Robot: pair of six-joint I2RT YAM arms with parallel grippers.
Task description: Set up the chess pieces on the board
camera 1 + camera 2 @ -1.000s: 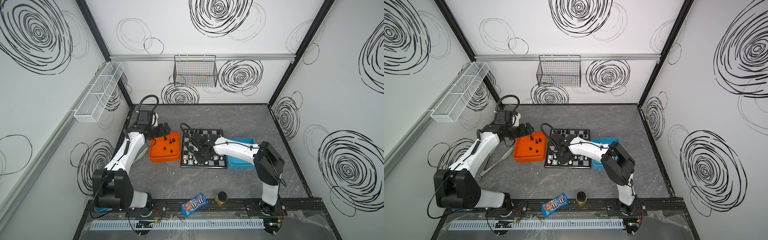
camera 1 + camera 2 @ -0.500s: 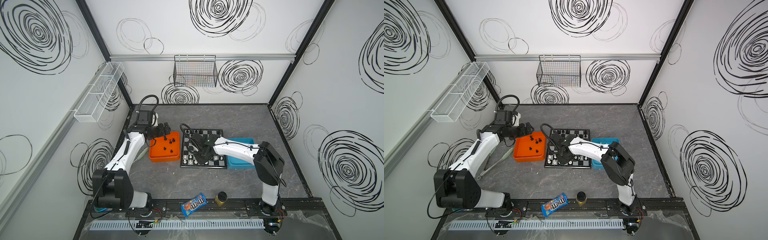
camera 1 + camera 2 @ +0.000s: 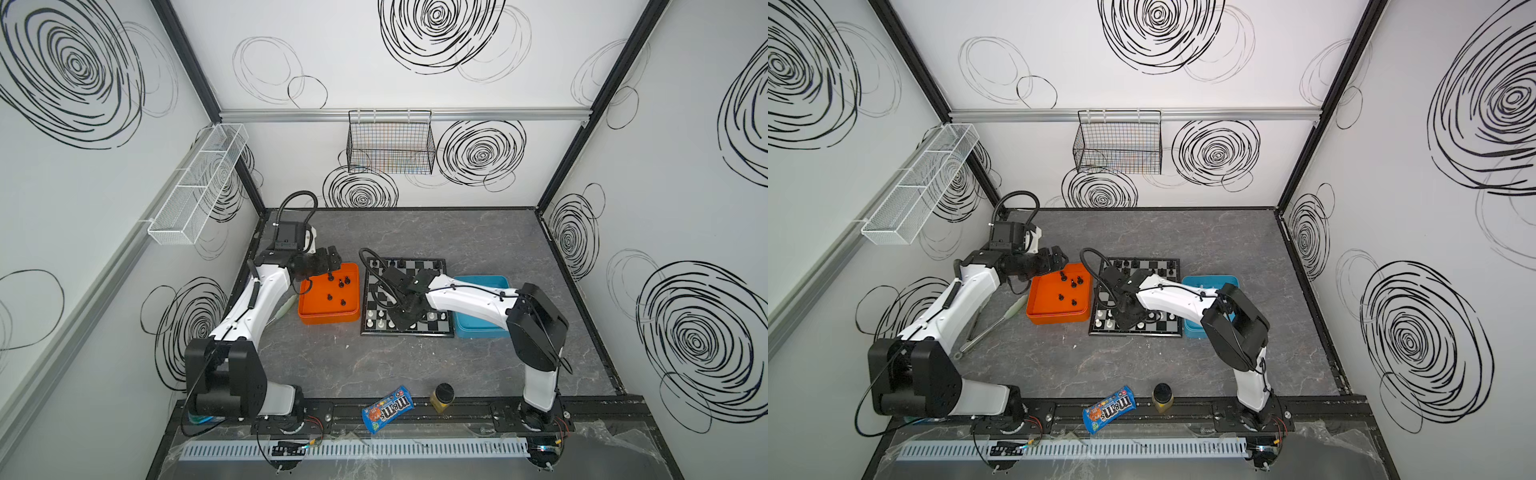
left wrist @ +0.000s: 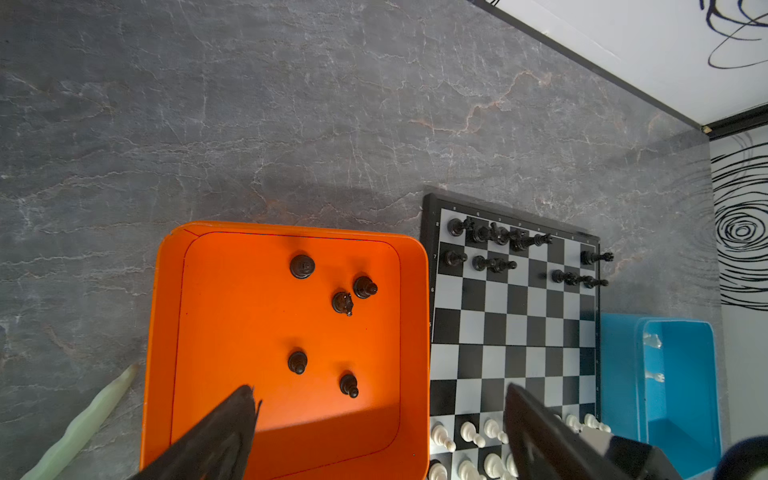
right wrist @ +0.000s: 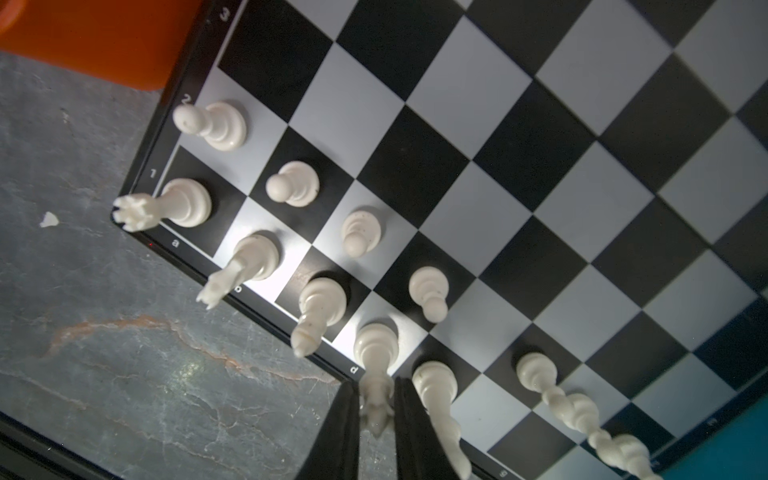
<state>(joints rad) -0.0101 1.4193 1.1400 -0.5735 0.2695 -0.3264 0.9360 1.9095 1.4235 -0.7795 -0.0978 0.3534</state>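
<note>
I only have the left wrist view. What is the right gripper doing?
Observer: The right gripper is shut on a white piece standing on the board.
Operator: Which square?
Observer: Near row, fourth from the corner beside the orange tray.
Operator: Anything near the table front edge?
Observer: A candy bag and a jar.
</note>
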